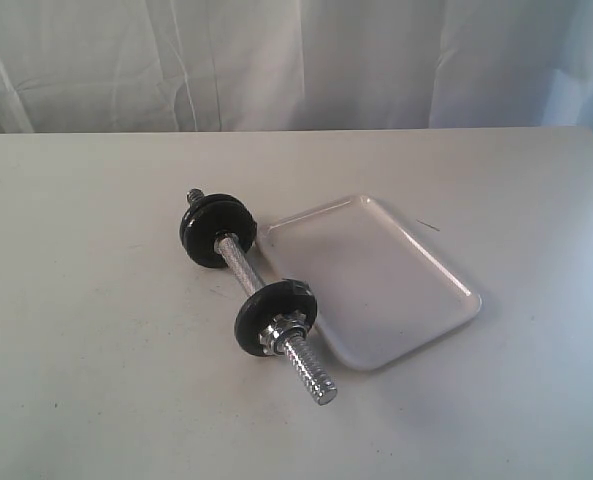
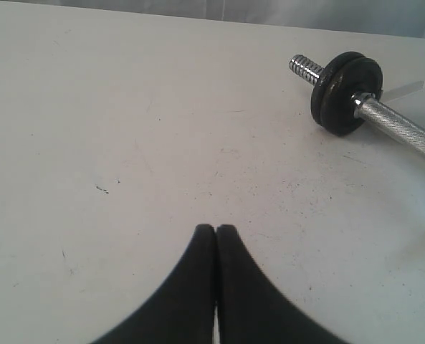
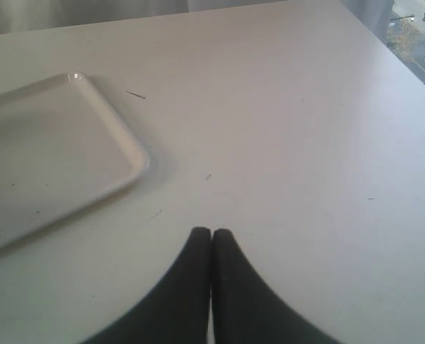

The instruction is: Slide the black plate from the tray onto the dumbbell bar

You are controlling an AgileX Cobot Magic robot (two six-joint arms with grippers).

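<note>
A pale table (image 1: 76, 300) stands before a white curtain (image 1: 276, 60). On it lies a chrome bar (image 1: 238, 262), running slantwise from the far left toward the near right. A black plate (image 1: 276, 312) sits on the bar towards its near end, upright with the rod through its centre hole. A chrome nut (image 1: 276, 337) is pressed against its near face, and the threaded tip sticks out beyond it. Towards the far end, a pair of plates (image 1: 214, 232) sits face to face on the bar, with a short threaded stub showing behind them. A white tray (image 1: 376, 280) lies flat just beside the bar on its right; its left corner is close to the pair of plates. In the left wrist view, the left gripper (image 2: 216, 229) has its two black fingers pressed together, grasping nothing, above bare table and well apart from the bar. In the right wrist view, the right gripper (image 3: 211, 233) is likewise clenched on nothing, over the table near a corner of the tray.
</note>
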